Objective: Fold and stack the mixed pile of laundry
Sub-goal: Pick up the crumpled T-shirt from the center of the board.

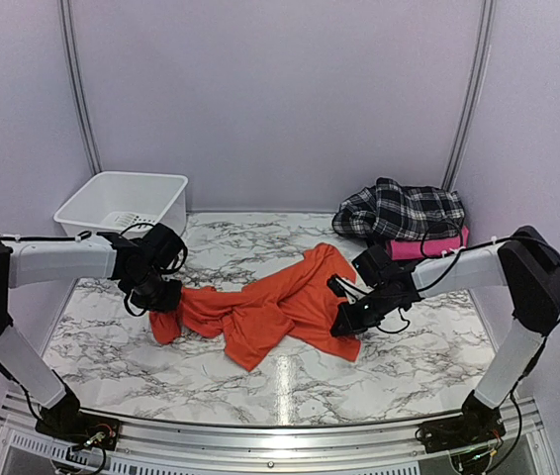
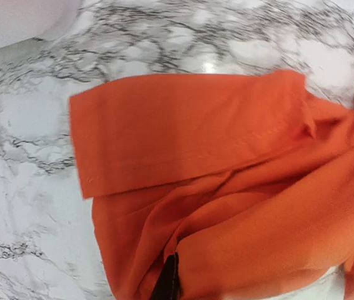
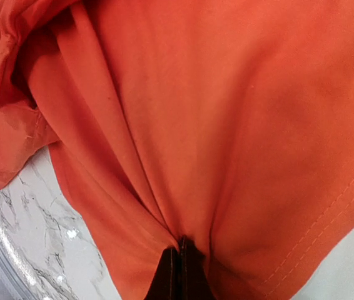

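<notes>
The orange t-shirt [image 1: 270, 302] lies crumpled in the middle of the marble-patterned counter [image 1: 409, 356], stretched out in a loose band between the two arms. It is a plain, bright, single-coloured cloth with no print showing. Its body is bunched into long, soft folds that run from the left end to the right. One lobe sags toward the near edge of the counter and another rises toward the back.

The left hand [image 1: 161, 295] is clamped on the shirt's left end. In the left wrist view its dark fingertips [image 2: 167, 284] are pressed together and half buried in the cloth. A short sleeve [image 2: 183, 131] lies flat and smooth on the counter just beyond them, its cuff edge straight and its line of stitching faint. The cloth below it is rumpled into overlapping layers.

The right hand [image 1: 347, 319] is clamped on the shirt's right end. In the right wrist view the fingers meet on a pinch of cloth, and creases fan upward from that point. A hem with a double row of stitching [image 3: 346, 206] crosses the lower right of that view.

The black-and-white plaid shirt [image 1: 399, 210] sits in a heap at the far right of the counter, on top of a folded pink garment [image 1: 423, 247] and apart from the t-shirt. A white plastic bin [image 1: 122, 203] stands at the far left corner.
</notes>
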You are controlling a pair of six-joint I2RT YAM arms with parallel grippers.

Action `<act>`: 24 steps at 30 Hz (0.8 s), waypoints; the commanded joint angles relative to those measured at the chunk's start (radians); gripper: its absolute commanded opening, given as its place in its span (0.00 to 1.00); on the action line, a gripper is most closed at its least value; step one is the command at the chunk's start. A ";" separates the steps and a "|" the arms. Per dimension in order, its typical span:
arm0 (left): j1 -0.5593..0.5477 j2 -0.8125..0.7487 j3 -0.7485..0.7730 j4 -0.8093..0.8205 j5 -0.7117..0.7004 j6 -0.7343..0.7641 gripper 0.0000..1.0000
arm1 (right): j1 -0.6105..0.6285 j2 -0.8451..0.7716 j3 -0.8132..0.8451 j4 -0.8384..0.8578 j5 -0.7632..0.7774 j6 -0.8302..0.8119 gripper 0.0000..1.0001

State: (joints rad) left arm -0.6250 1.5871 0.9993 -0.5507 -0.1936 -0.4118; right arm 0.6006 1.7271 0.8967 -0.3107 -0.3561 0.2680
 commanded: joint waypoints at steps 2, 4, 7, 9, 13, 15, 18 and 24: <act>0.180 0.004 0.023 -0.014 0.031 -0.006 0.07 | -0.030 0.000 -0.110 -0.182 0.109 0.046 0.00; 0.236 0.022 0.038 -0.006 0.049 -0.008 0.12 | -0.042 -0.035 -0.133 -0.192 0.119 0.051 0.00; 0.264 0.048 0.078 -0.029 0.031 0.022 0.47 | -0.046 -0.076 -0.145 -0.207 0.102 0.041 0.00; 0.231 -0.014 0.073 -0.009 0.048 0.078 0.69 | -0.041 -0.103 -0.140 -0.204 0.042 0.014 0.00; 0.040 -0.199 0.024 0.027 0.079 0.202 0.99 | -0.024 -0.229 -0.076 -0.232 0.024 -0.018 0.38; -0.069 -0.247 -0.003 0.028 0.129 0.208 0.99 | -0.030 -0.299 -0.026 -0.240 0.049 -0.029 0.52; -0.211 -0.253 -0.033 0.066 0.177 0.173 0.99 | -0.054 -0.356 0.050 -0.244 0.131 -0.050 0.68; -0.452 -0.055 0.017 0.095 0.135 0.220 0.99 | -0.107 -0.334 0.140 -0.127 0.243 -0.089 0.99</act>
State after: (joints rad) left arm -0.9775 1.3979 1.0000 -0.4622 -0.0486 -0.2371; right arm 0.5312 1.3655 0.9783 -0.4995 -0.2111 0.2119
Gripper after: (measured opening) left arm 0.989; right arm 0.976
